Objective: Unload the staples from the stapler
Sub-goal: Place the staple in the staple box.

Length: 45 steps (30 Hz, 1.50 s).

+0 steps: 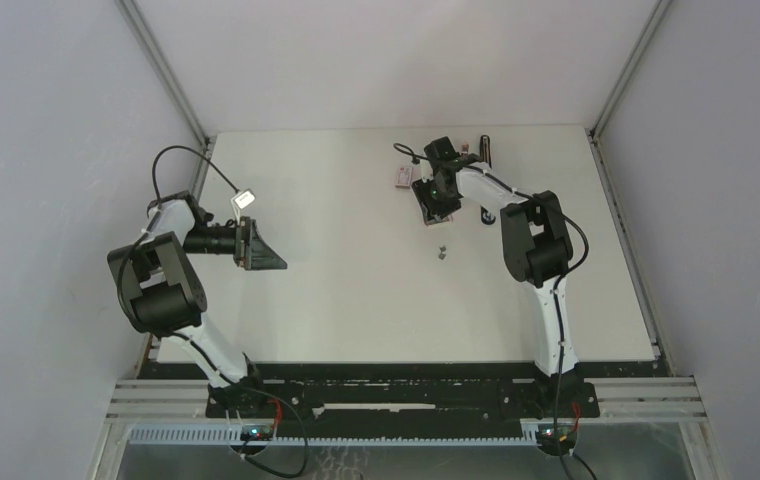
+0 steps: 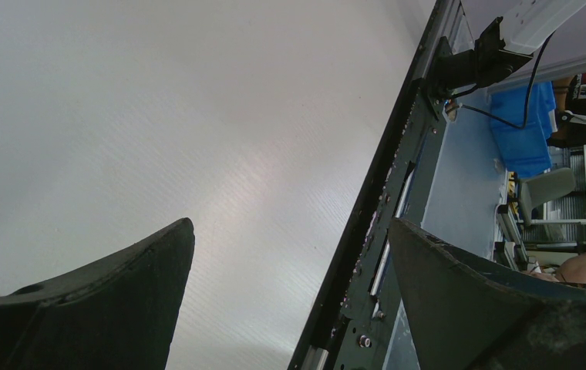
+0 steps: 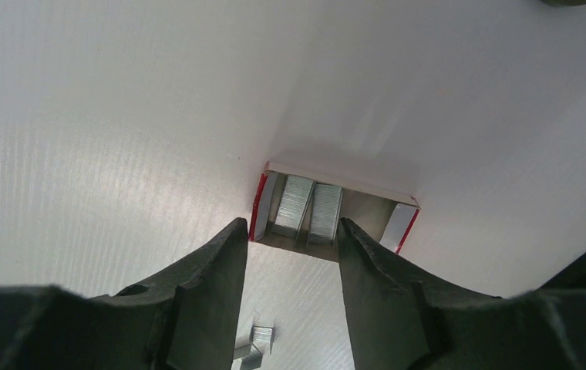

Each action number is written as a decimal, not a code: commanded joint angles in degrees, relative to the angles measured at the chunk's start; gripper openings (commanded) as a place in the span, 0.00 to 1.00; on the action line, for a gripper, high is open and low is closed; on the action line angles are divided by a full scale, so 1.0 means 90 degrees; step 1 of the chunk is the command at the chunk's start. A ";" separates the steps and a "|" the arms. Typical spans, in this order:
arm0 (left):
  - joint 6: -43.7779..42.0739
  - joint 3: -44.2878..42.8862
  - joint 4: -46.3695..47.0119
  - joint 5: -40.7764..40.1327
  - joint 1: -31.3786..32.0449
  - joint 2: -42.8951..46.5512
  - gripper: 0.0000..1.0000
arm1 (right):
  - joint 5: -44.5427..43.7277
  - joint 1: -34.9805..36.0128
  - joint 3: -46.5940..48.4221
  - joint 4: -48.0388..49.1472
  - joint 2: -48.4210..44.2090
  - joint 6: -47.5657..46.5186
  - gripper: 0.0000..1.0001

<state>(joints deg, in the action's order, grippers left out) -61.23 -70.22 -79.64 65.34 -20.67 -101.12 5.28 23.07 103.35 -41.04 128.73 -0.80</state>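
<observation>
My right gripper [image 3: 291,227] hovers with its jaws partly apart and nothing between them, tips aimed at the small box [image 3: 260,206] just ahead. If I close here, I may pinch the box's spare strips [image 3: 309,208] instead of the loose staples [image 3: 253,341] lying back beneath the fingers, or shove the flimsy card walls aside. The stapler [image 1: 485,150] (slim, black, hard to read) sits beyond that hand, to its right. The staples are ribbed silvery metal, the box thin red-and-white card, the table [image 3: 82,116] matte white and faintly ridged. My left gripper [image 2: 291,223] is spread wide and empty.
</observation>
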 commanded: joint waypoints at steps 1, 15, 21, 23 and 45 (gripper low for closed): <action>-0.0184 -0.0361 -0.0068 0.0211 -0.0048 0.0025 1.00 | 0.0041 0.0032 0.0147 0.0019 0.0053 0.0058 0.46; -0.0183 -0.0372 -0.0068 0.0211 -0.0048 0.0013 1.00 | 0.0085 0.0051 0.0205 -0.0007 0.0077 0.0050 0.40; -0.0180 -0.0369 -0.0063 0.0206 -0.0042 0.0016 1.00 | 0.0092 0.0042 0.0259 -0.0030 -0.0014 0.0014 0.45; -0.0186 -0.0368 -0.0066 0.0209 -0.0041 0.0015 1.00 | 0.0114 0.0032 0.0274 -0.0028 -0.0083 0.0003 0.47; -0.0179 -0.0361 -0.0068 0.0220 -0.0047 0.0054 1.00 | 0.0321 -0.0033 -0.1058 0.0117 -0.1873 -0.0612 0.50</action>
<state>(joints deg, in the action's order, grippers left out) -61.23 -70.22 -79.64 65.36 -20.67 -101.14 7.84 23.03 97.41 -41.30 116.11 -4.25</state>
